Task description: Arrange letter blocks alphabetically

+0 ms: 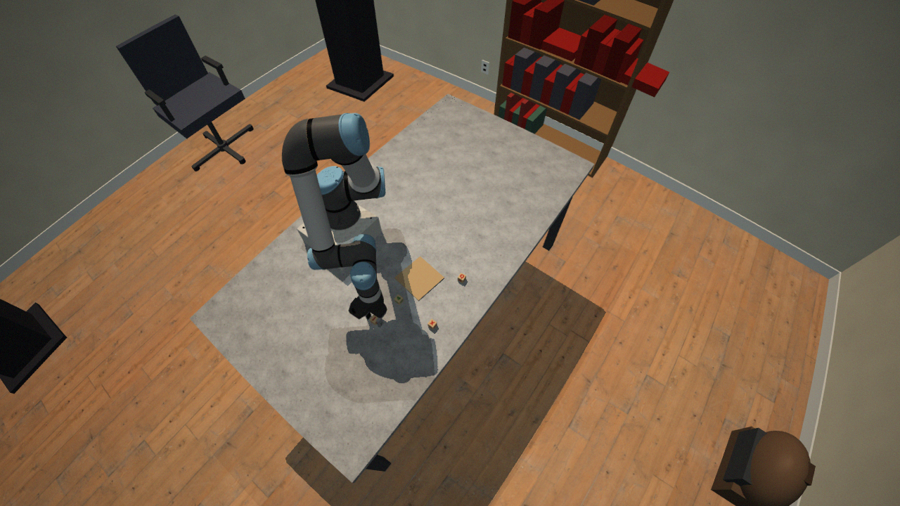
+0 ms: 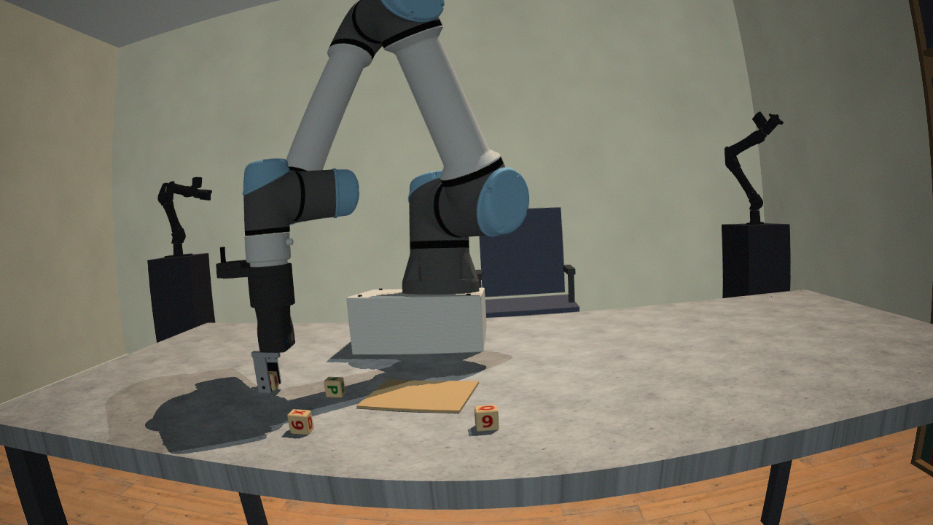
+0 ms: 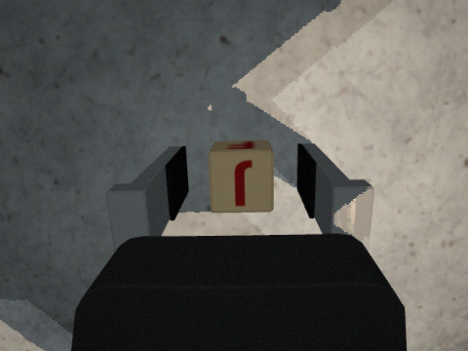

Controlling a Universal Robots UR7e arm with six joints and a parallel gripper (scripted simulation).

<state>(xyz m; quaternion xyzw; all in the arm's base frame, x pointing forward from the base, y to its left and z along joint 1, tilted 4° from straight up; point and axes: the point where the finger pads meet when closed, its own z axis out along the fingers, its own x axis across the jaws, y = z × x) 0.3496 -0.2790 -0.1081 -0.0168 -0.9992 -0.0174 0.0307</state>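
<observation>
The gripper [image 3: 240, 183] stands low over the grey table [image 2: 652, 365] with its fingers spread wide, and between them sits a pale wooden block with a red stroke on top [image 3: 241, 177]. In the wrist view the block is centred in the gap, with open space showing on both sides, so neither finger pad [image 3: 175, 182] touches it and nothing is pinched. The red mark on its upper face reads as a single hooked stroke (which letter it is cannot be told for certain from this angle). In the exterior view the fingertips [image 2: 264, 378] reach down almost to the table surface, and the same block peeks out beside them, resting on the table inside the arm's dark shadow. The tan mat [image 2: 420, 395] lies flat on the table, well apart from the gripper, toward the arm's white pedestal [image 2: 365, 339]. No block is on it. A block with a green P on its side [image 2: 334, 386] sits on the table between the gripper and the mat, just off the mat's near corner. A block showing a red X on top and a 9 on its side [image 2: 299, 421] lies nearer the table's front edge, and a fourth block with a red 9 facing the camera [image 2: 486, 418] rests just beyond the mat's far front corner, close to it but not on it.
</observation>
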